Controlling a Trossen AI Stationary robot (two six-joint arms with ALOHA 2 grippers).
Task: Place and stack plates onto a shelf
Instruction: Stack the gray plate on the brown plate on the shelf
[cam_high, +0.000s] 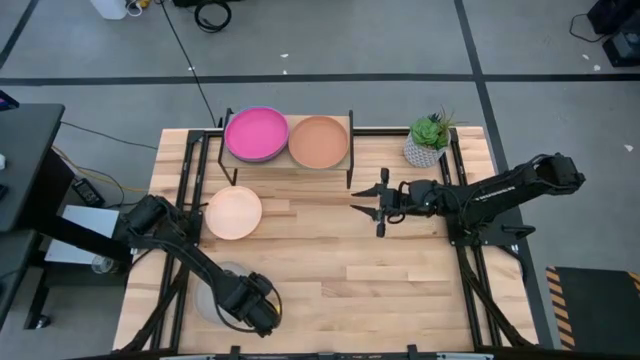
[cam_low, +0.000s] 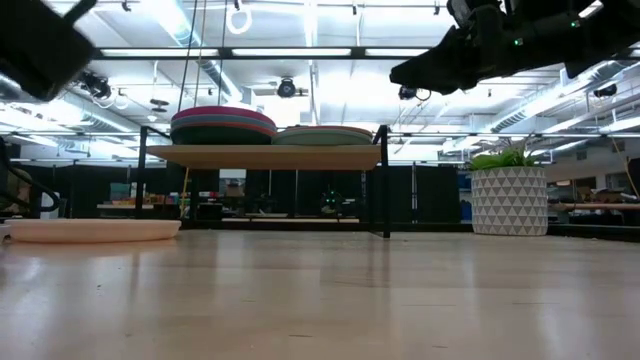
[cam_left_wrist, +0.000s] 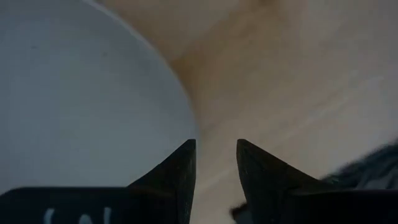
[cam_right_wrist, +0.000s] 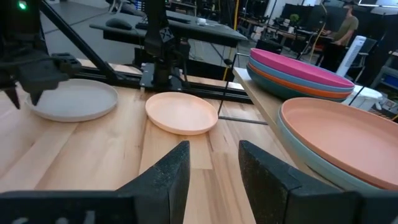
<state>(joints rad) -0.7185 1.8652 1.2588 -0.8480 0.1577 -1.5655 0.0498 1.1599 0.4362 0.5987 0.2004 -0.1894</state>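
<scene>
While two stacks already sit on the shelf (cam_high: 288, 160), one topped by the magenta plate (cam_high: 256, 132) and one by the terracotta plate (cam_high: 318, 141), two plates remain on the tabletop (cam_high: 400, 290): the cream plate (cam_high: 234, 213) just in front of the shelf, and the grey plate (cam_high: 218, 290) farther out from it. The left gripper (cam_left_wrist: 216, 163) hangs at the grey plate's edge, jaws released with a narrow gap, not yet on the rim. Next it likely must straddle that rim and clench. The right gripper (cam_high: 372, 201) waits beside the shelf, jaws released
</scene>
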